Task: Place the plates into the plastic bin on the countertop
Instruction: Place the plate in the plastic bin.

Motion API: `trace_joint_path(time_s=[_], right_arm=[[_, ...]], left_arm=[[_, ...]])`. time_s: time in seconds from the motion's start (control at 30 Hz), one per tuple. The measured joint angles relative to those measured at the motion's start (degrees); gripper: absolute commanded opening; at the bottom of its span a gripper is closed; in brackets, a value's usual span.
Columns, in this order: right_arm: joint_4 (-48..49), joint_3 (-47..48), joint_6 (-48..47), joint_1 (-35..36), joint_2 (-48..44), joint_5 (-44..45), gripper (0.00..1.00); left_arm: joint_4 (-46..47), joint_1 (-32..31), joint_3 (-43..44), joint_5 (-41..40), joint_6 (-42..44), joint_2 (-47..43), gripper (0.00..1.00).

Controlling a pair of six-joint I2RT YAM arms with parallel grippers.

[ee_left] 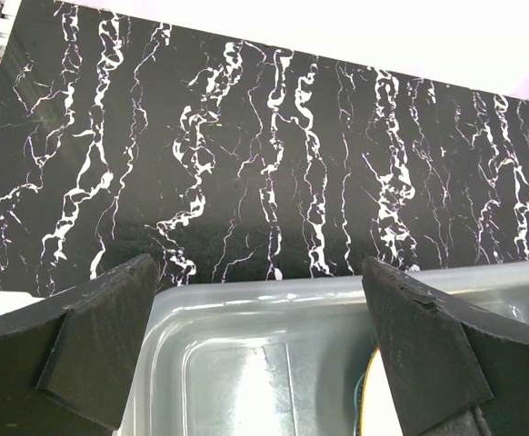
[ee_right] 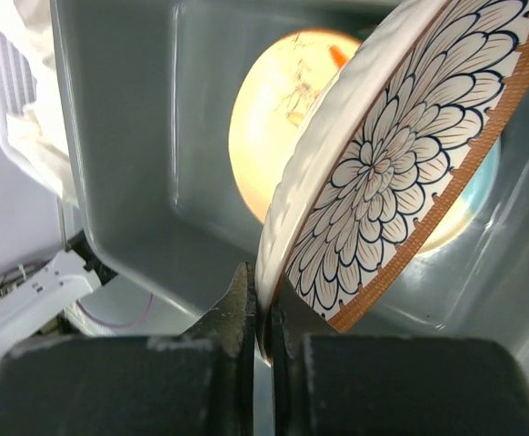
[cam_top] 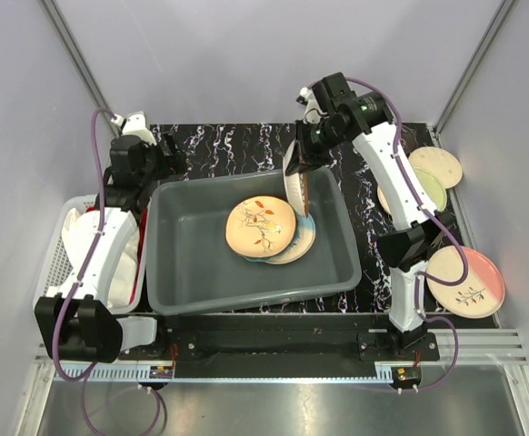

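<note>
Top view: the right fingers (cam_top: 304,166) hold a patterned plate (cam_top: 293,180) on edge over the bin (cam_top: 168,272), at its far right corner. Other plates (cam_top: 465,282) lie on the tabletop (cam_top: 228,145) beside the right arm.
Left wrist view: the left fingers (ee_left: 110,338) stand wide apart and empty at the bin's far rim.
Right wrist view: the right fingers are clamped on the plate's rim, with the bin directly beyond.

Left tool (ee_left: 260,309) spread wide, right tool (ee_right: 263,313) — clamped

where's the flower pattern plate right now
Seen from above, the flower plate is clamped by its rim in the right gripper, tilted on edge over the far right side of the grey bin, near the peach plate lying inside.
</note>
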Motion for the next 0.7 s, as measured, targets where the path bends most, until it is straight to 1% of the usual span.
trace_joint_path(time_s=[0.13,0.27,0.33,0.5,0.7], right_arm=[[0.72,-4.59,-0.35,2.05,-1.68,-1.7,0.0],[1.38,-10.62,-0.87,2.62,-4.46,-2.75,0.0],[1.33,-13.18,-1.4,2.6,-5.7,-2.23,0.0],[1.11,-15.5,-2.93,2.58,-6.69,-0.31,0.0],[3.26,-20.98,-5.05,2.56,-7.04,2.4,0.0]], left_arm=[[0.07,-0.33,-1.29,0.0,0.0,-1.88,0.99],[0.09,-0.48,-1.53,-0.02,0.02,-2.21,0.99],[0.13,-0.48,-1.53,-0.02,0.02,-2.21,0.99],[0.26,-0.48,-1.53,-0.02,0.0,-2.21,0.99],[0.26,-0.48,-1.53,-0.02,0.04,-2.21,0.99]])
